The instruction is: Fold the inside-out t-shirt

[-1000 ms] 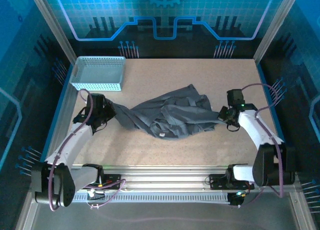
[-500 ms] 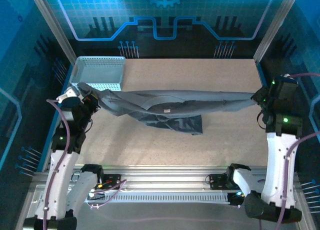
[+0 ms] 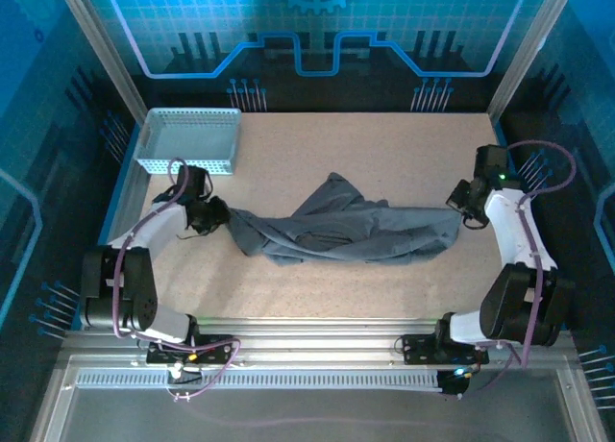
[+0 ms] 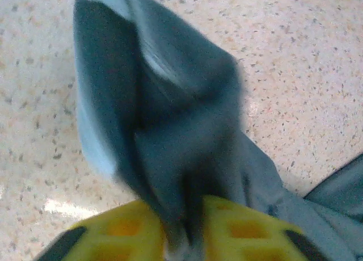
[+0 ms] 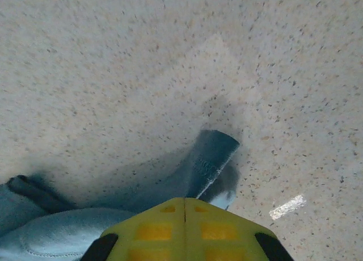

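Jaws first: left jaws partly open and opening, releasing a bunched fold of the inside-out t-shirt [image 3: 336, 233] between the yellow pads [image 4: 244, 230]. Right jaws fully closed on a thin strip of cloth that pokes past the tips. Shirt lies twisted like a rope across mid-desk [image 3: 384, 144], strung between both arms. Soft, light, limp, so it won't hold shape and probably drags on the surface. Suggest gripping at shoulder seams or hem corners, not the bunched middle.

Blurred in the left wrist view: inside-out t-shirt [image 4: 170, 130], cropped at 12 and 4 o'clock. Left fingers [image 4: 244, 235] cropped at 6 o'clock, tips sunk in cloth; cannot tell whether pinching. Right fingers [image 5: 221, 230] likewise cropped at 6 o'clock, covering the cloth beneath; shirt cropped at 8 o'clock.
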